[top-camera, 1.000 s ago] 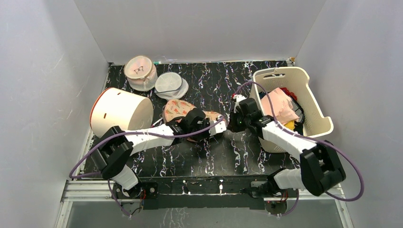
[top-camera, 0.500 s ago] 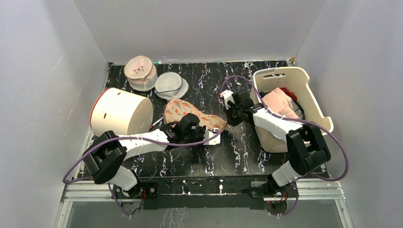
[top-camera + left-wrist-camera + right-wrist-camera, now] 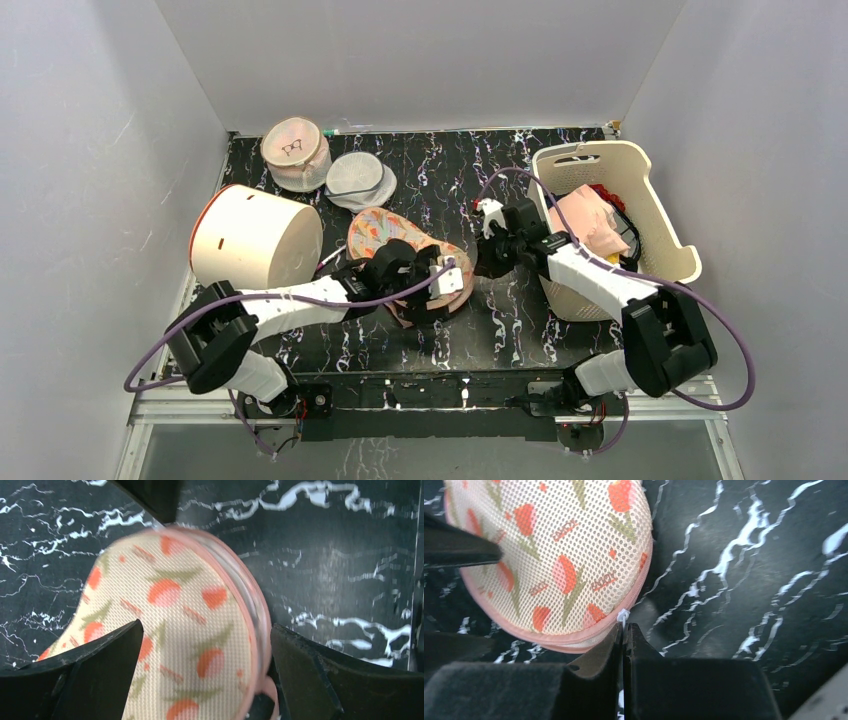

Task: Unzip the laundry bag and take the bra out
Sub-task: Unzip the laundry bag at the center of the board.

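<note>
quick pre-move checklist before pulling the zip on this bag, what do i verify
1. Right end effector shut on the white zip pull: ok.
2. Left end effector bracing the laundry bag: not ok, its jaws are open and only straddle one lobe.
3. Zip opened: not ok, the pink seam looks closed in both wrist views.
4. Bra in sight: not ok, none visible.
5. Room to pull: ok, the table beside the pull is bare; the basket stands further right.
</note>
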`<action>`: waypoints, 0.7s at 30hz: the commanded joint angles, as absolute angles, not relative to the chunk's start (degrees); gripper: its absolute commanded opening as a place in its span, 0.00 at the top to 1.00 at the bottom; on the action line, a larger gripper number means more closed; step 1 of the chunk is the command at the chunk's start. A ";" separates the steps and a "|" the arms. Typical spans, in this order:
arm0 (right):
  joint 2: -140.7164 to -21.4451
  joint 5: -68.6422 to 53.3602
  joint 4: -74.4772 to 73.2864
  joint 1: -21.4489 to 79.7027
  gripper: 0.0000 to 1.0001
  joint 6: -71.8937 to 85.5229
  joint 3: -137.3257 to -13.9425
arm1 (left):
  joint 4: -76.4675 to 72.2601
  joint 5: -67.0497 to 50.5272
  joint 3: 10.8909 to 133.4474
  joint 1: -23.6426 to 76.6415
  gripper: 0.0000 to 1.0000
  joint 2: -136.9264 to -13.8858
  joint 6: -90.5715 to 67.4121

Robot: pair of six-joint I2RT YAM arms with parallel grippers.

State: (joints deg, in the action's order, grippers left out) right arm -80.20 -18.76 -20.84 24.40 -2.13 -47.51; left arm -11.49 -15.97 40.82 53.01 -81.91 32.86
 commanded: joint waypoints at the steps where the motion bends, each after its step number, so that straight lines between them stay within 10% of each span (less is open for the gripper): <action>1: -77.02 -27.18 -15.68 25.46 1.00 7.00 -45.06 | -17.37 -20.12 44.53 53.23 0.02 -83.71 24.82; 12: -73.55 -27.43 -12.59 29.18 1.00 12.23 -43.27 | -12.47 -16.49 47.98 56.15 0.17 -88.63 28.38; 21: -72.25 -26.48 -13.92 29.26 1.00 11.26 -43.61 | -11.87 -4.28 47.66 56.87 0.69 -88.65 31.95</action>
State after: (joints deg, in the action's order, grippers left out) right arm -74.81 -26.39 -16.21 29.15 11.31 -42.46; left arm -11.94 -10.94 46.41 56.71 -89.54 29.56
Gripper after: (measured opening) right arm 0.009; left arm 0.417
